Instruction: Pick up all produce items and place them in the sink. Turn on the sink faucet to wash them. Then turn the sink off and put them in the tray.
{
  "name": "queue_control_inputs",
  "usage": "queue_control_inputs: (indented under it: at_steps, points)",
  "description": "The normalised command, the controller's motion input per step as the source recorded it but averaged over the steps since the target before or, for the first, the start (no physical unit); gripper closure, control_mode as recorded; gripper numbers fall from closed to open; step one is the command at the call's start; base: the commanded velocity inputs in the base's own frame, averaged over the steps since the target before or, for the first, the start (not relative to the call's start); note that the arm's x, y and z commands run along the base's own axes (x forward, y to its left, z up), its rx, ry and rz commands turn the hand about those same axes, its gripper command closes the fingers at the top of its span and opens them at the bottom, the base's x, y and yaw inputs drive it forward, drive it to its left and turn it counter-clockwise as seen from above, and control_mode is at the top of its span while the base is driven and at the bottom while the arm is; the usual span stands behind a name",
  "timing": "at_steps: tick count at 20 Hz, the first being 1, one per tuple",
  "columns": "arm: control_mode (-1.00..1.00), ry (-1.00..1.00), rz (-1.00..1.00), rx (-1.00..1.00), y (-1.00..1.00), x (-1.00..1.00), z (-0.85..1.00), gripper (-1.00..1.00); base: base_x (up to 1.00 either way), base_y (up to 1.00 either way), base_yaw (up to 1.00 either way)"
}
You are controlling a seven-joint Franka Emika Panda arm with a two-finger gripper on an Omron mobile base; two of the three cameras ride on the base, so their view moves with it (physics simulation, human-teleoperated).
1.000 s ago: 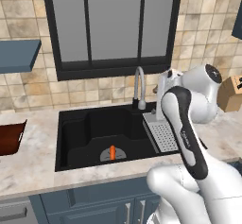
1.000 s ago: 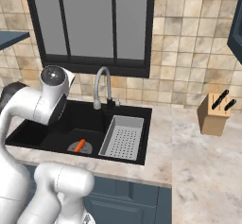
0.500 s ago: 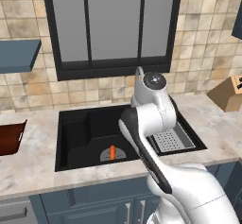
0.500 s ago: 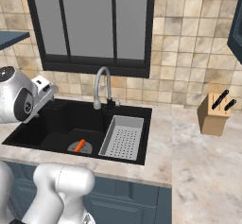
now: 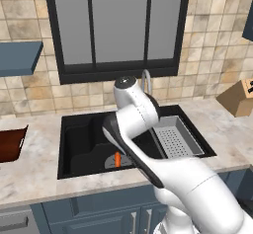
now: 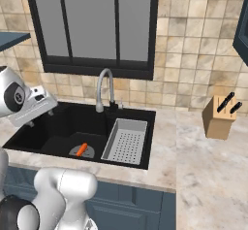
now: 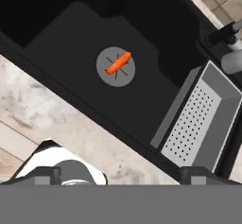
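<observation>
From the left base view, you could see the carrot (image 5: 117, 159) lying on the round grey drain disc (image 5: 114, 162) at the bottom of the black sink (image 5: 84, 146), its long axis running nearly away from the camera, front to back of the basin. The white arm crossed in front of the basin's middle and hid most of the faucet (image 5: 146, 78), whose arched top showed behind it. The grey perforated drainer basket (image 5: 176, 139) sat in the sink's right part, and the reddish-brown tray (image 5: 10, 143) rested on the counter (image 5: 34, 176) well off to the left.

From the right base view, you saw the carrot (image 6: 82, 149) slanted on the disc, one end toward the front left, the other toward the back right. The tool (image 6: 39, 117) hung above the sink's left edge, well apart from the carrot. The faucet (image 6: 104, 90) stood behind the basin, and a knife block (image 6: 219, 117) stood on the counter at the right.

From the hand view, the carrot (image 7: 118, 63) lay diagonally across the disc, untouched. The tool's fingertips (image 7: 45, 175) stood wide apart, released and grasping nothing.
</observation>
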Motion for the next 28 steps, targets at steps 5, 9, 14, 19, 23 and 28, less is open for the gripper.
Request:
queue_control_inputs:
  at_steps: [5,9,14,19,23,28]
  points:
    - [-1.00,0.00,-0.23,0.19,-0.11,-0.01,-0.47,-1.00,0.00,0.00,0.00]
    - [-1.00,0.00,-0.14,0.08,-0.15,0.00,-0.23,-1.00,0.00,0.00,0.00]
    - [-1.00,-0.01,-0.22,0.07,-0.05,0.16,-0.17,-1.00,0.00,0.00,0.00]
    - [-1.00,0.00,-0.28,0.06,0.00,0.36,-0.14,-1.00,0.00,0.00,0.00]
    - [-1.00,0.01,-0.20,0.05,0.00,0.28,-0.14,-1.00,0.00,0.00,0.00]
    - [-1.00,0.06,-0.10,0.02,0.00,0.19,-0.22,-1.00,0.00,0.00,0.00]
